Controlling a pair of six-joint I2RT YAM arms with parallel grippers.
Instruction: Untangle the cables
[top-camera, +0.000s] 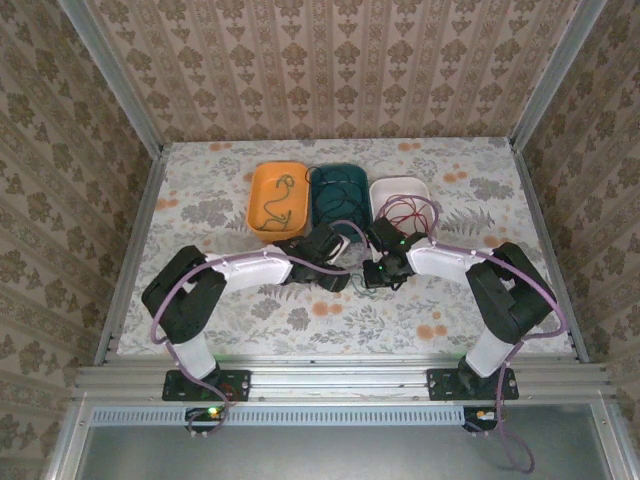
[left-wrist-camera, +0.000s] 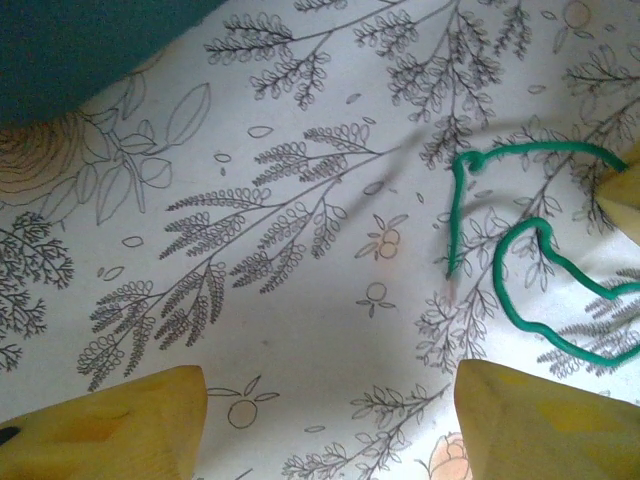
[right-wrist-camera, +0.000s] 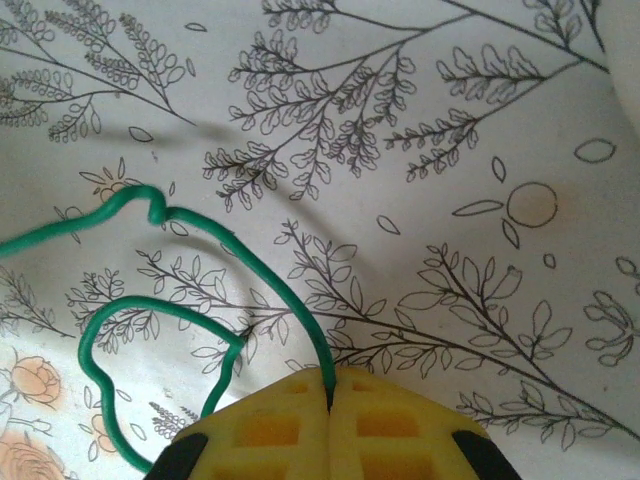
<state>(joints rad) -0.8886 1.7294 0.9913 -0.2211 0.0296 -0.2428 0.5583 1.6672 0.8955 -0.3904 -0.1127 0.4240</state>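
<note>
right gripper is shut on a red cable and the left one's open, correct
Wrong colour: the right gripper is shut on a green cable, not red, as the right wrist view shows. The left gripper is open.

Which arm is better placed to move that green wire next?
Right: the right claw is shut on the green wire, while the left claw hangs open above the table, wire off to its side.

The tabletop's (top-camera: 200, 300) far middle was blocked by the orange tray (top-camera: 256, 196), teal tray (top-camera: 313, 205) and white tray (top-camera: 384, 187). Just before them, the surface was crossed by the looped green cable (left-wrist-camera: 452, 215). Both far corners were left free.
</note>
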